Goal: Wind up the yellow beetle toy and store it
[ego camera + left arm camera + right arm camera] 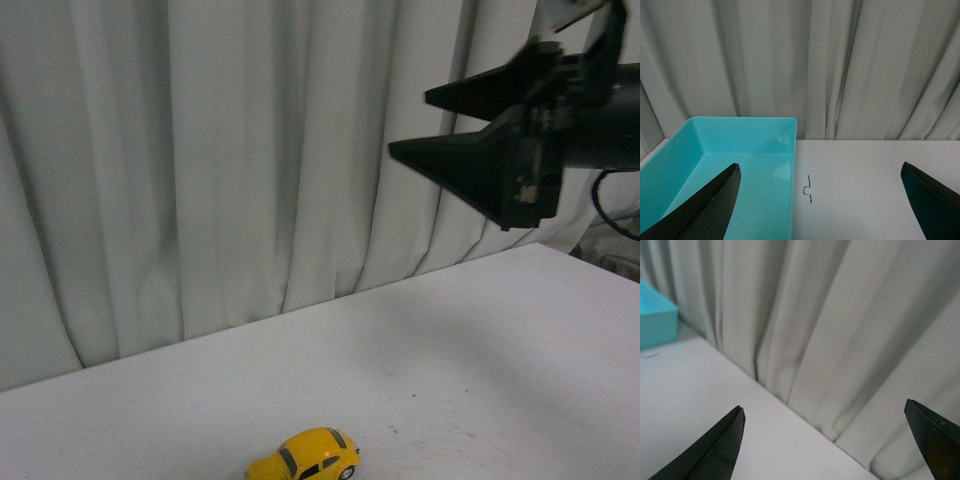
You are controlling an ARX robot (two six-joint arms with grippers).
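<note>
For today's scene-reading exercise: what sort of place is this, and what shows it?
Probably a robot test bench, not a home: a white table, a plain curtain backdrop, and a turquoise bin.

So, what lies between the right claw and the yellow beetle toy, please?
Nothing: the front view shows only bare table between the right claw and yellow beetle toy.

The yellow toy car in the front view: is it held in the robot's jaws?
No, the yellow toy car sits alone on the white table, and the open jaws hang high above it.
</note>
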